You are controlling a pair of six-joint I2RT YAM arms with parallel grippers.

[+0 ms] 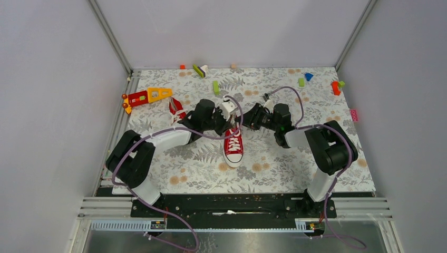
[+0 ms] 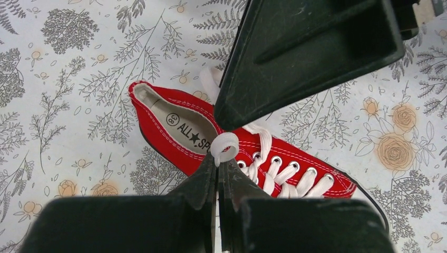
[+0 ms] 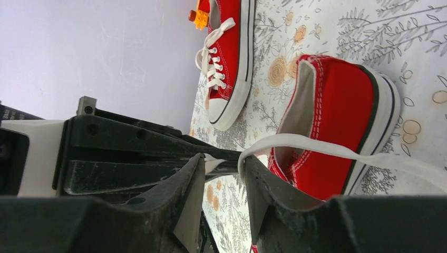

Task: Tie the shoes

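One red shoe (image 1: 233, 148) lies at the table's middle, toe toward the arm bases; it also shows in the left wrist view (image 2: 184, 132) and, heel end on, in the right wrist view (image 3: 337, 116). My left gripper (image 1: 227, 125) (image 2: 217, 161) is shut on a small loop of white lace (image 2: 225, 146) above the shoe's opening. My right gripper (image 1: 246, 121) (image 3: 224, 161) is open right beside it, with a slack strand of lace (image 3: 327, 150) hooked over the tip of one finger (image 3: 263, 184). The second shoe (image 1: 176, 108) (image 3: 227, 58) lies to the left, partly hidden by the left arm.
A red-and-yellow toy piece (image 1: 149, 96) lies at the back left. Small coloured blocks sit along the back edge: green (image 1: 215, 87), blue (image 1: 308, 76) and red, with a pink (image 1: 353, 114) piece at the right edge. Grey walls close in three sides. Purple cables loop over both arms.
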